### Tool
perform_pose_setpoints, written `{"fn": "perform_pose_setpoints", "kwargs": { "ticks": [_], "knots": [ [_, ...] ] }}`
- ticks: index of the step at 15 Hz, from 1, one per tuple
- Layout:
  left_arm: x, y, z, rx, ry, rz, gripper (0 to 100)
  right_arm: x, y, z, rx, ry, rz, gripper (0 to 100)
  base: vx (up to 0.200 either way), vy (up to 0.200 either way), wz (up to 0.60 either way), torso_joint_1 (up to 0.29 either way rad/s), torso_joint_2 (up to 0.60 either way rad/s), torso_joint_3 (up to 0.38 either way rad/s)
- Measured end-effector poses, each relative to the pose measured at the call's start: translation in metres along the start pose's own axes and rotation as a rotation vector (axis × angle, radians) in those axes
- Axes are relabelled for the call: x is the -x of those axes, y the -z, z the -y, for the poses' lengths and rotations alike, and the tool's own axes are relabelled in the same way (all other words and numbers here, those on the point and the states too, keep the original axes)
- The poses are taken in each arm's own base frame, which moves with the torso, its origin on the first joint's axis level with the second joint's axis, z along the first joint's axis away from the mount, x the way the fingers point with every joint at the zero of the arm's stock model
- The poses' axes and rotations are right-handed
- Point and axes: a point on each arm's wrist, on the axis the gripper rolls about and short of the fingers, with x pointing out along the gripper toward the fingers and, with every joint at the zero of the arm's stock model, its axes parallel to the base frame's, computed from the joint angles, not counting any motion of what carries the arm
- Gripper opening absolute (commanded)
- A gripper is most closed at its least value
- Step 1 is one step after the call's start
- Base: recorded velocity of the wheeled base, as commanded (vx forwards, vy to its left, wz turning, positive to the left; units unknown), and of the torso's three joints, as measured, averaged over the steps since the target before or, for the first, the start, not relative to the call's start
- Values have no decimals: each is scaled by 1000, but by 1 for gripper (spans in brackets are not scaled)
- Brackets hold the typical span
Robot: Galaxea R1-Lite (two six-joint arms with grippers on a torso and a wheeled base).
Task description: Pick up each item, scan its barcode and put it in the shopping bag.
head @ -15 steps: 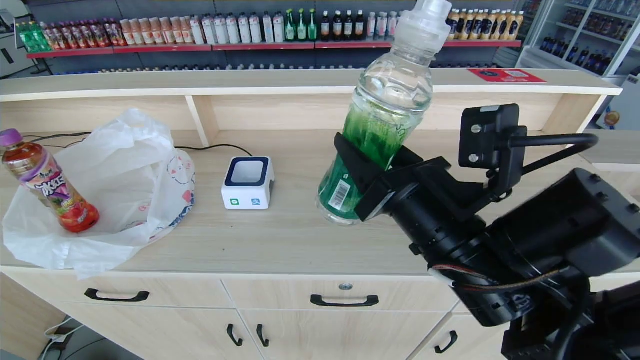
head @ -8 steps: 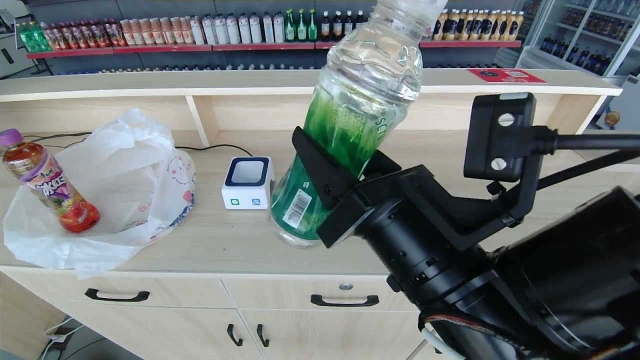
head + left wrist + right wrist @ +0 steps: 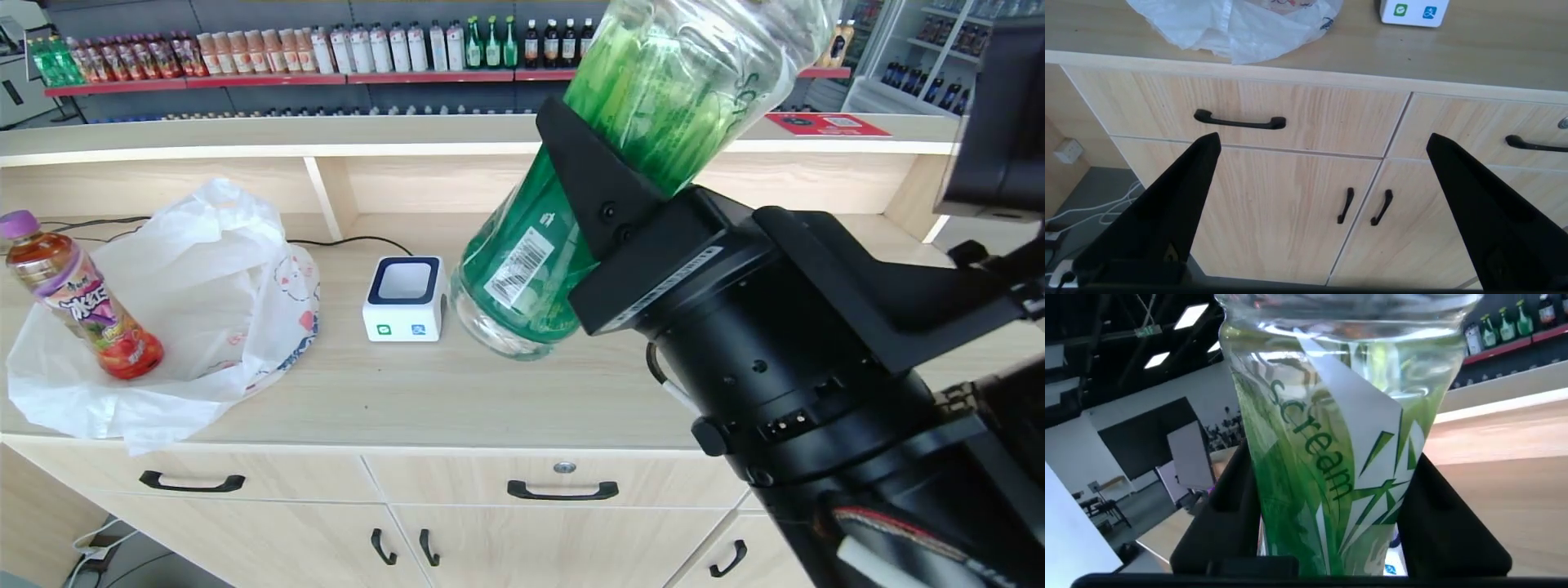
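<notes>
My right pincer (image 3: 637, 175) pinches the green-labelled bottle (image 3: 522, 269), tilted, barcode facing near, its base just right of the white scanner (image 3: 404, 298) on the counter (image 3: 457, 392). At the left, a red tea bottle (image 3: 82, 302) leans in the shopping bag (image 3: 204, 269). My left pincer (image 3: 1323, 143) hangs spread before the drawers (image 3: 1290, 102).

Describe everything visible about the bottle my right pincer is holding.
The bottle is clear plastic with clear liquid inside and a green leaf-patterned wrap label, which carries a white barcode near the base. The right pincer is shut on its middle. It is tilted, base low beside the scanner, above the counter.
</notes>
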Motion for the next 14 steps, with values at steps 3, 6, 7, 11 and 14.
{"fn": "perform_pose_setpoints", "kwargs": {
  "ticks": [3, 6, 7, 11, 14],
  "knots": [
    [0, 0, 0, 0, 0, 0, 100, 1, -9, 0, -11, 5, 20, 0, 0, 0, 0, 0, 0, 0],
    [0, 0, 0, 0, 0, 0, 100, 5, -15, -8, -38, -20, 25, 0, 0, 0, 0, 0, 0, 0],
    [0, 0, 0, 0, 0, 0, 100, 6, -17, -11, -50, -30, 25, 0, 0, 0, 0, 0, 0, 0],
    [0, 0, 0, 0, 0, 0, 100, 16, -22, -7, -58, -36, 8, 0, 0, 0, 0, 0, 0, 0],
    [0, 0, 0, 0, 0, 0, 100, 22, -27, -5, -60, -39, 6, 0, 0, 0, 0, 0, 0, 0]
  ]
}}
